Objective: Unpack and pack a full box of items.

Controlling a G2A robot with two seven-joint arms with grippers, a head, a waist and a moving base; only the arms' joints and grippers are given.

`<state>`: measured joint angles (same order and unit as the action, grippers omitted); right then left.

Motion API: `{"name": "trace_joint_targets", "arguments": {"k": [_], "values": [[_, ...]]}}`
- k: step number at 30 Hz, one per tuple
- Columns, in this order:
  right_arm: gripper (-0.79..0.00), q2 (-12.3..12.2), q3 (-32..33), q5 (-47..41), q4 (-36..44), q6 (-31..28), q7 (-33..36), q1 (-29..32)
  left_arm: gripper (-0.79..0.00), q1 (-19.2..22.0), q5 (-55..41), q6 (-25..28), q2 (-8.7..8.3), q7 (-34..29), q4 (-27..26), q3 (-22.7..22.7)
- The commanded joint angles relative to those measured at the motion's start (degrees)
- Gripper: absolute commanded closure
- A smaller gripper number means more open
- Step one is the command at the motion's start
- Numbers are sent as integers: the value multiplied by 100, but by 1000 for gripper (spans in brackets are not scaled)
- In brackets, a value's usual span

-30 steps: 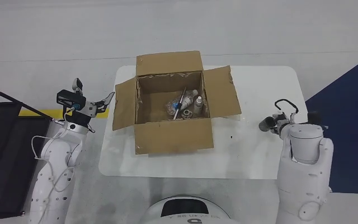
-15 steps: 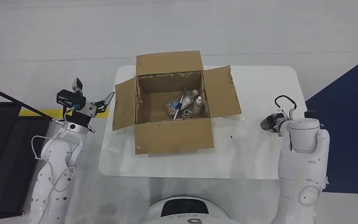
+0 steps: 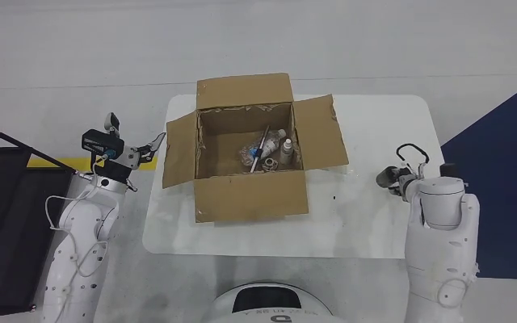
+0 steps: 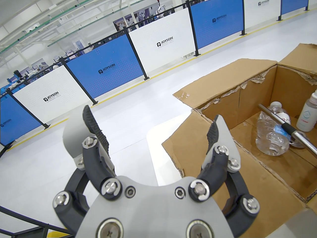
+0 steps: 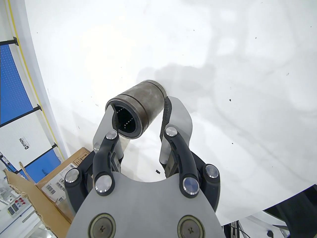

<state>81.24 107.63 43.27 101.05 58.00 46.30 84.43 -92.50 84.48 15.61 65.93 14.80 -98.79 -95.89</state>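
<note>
The white table [image 3: 371,218] bears an open box [image 3: 250,198] holding a clear bottle [image 4: 270,134], a rod [image 4: 273,116] and a small white bottle [image 4: 307,115]. The left gripper [image 4: 152,117] hangs spread wide beside the box's left flap. The right gripper [image 5: 140,110], above the table near its right edge, clamps a metal cylinder [image 5: 142,99].

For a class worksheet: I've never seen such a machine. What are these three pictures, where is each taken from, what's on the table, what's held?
This is a two-armed robot at a white table. One picture looks down from above; the other two come from cameras on its wrists. An open cardboard box stands on the table, holding a clear bottle, a metal rod and a small white bottle. The left gripper is open and empty beside the box. The right gripper holds a metal cylinder over the table.
</note>
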Motion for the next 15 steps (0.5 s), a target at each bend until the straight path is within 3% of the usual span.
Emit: {"name": "trace_joint_targets", "arguments": {"k": [1, 8, 15], "values": [[-289, -23, -42, -23, -35, 0, 0, 7, -785, 0, 0, 0, 0, 0, 0, 0], [-246, -106, -146, -41, -289, 0, 0, -95, -785, 0, 0, 0, 0, 0, 0, 0], [-259, -128, -30, -145, 186, 0, 0, 198, -785, 0, 0, 0, 0, 0, 0, 0]]}}
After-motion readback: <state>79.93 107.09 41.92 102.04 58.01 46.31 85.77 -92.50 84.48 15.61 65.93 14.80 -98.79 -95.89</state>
